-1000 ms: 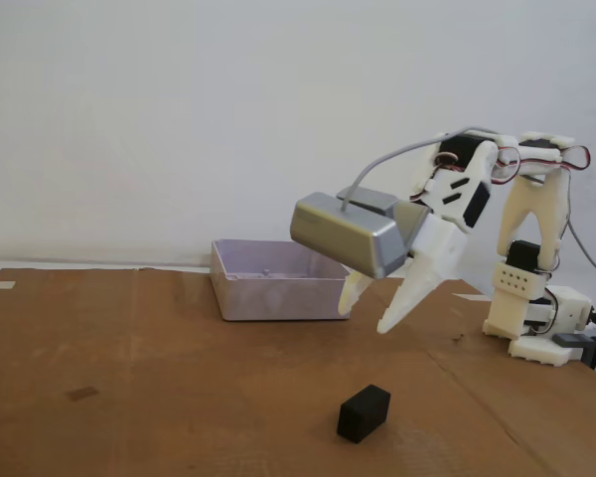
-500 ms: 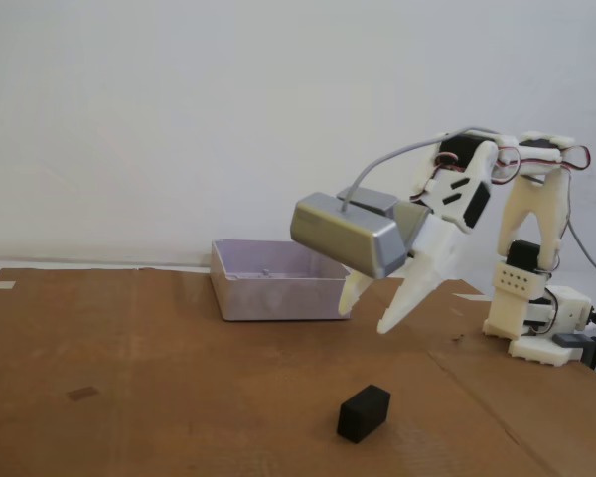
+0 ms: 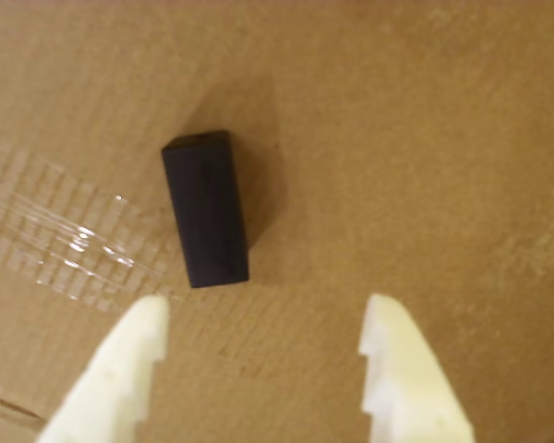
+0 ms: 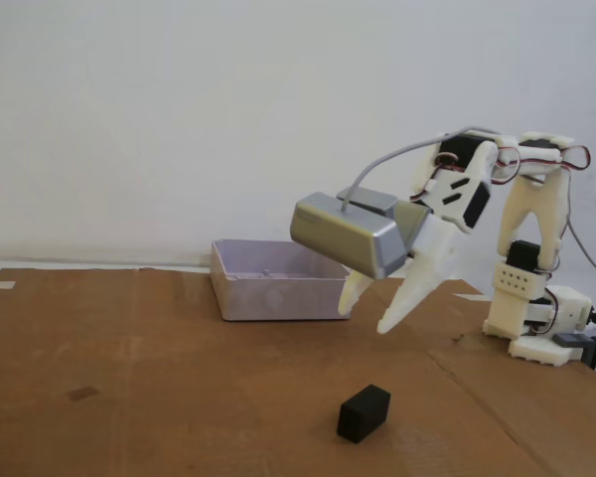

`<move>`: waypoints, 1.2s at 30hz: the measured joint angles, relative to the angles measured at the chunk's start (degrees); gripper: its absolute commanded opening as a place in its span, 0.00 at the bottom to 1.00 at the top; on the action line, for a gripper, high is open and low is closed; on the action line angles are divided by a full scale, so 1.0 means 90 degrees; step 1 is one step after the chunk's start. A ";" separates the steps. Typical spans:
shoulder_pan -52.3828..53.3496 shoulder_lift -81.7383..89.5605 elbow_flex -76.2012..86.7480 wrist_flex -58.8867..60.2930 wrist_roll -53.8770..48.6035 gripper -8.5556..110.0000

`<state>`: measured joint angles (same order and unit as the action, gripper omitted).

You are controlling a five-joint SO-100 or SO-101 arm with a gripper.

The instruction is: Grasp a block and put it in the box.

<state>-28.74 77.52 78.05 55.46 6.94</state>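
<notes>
The claw (image 4: 363, 316) hangs in the air above the counter (image 4: 179, 388), its two white fingers partly open and holding nothing. The black block (image 4: 364, 412) lies on the brown cardboard below it, apart from both fingertips; in the wrist view the block (image 3: 206, 209) sits just ahead of the left finger (image 3: 120, 369), beside a strip of clear tape (image 3: 65, 240). In the fixed view the box (image 4: 273, 279) stands on the counter behind the claw, well apart from the block.
</notes>
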 measured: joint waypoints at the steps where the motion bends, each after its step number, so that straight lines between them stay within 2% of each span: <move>1: 0.0000 -0.0059 0.0000 -0.0010 0.0000 0.34; 6: -0.0117 -0.0498 0.0000 -0.0029 0.0000 0.43; 36: -0.0518 -0.1084 0.0000 -0.0078 -0.0059 0.43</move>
<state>-33.40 67.76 78.05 54.76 6.42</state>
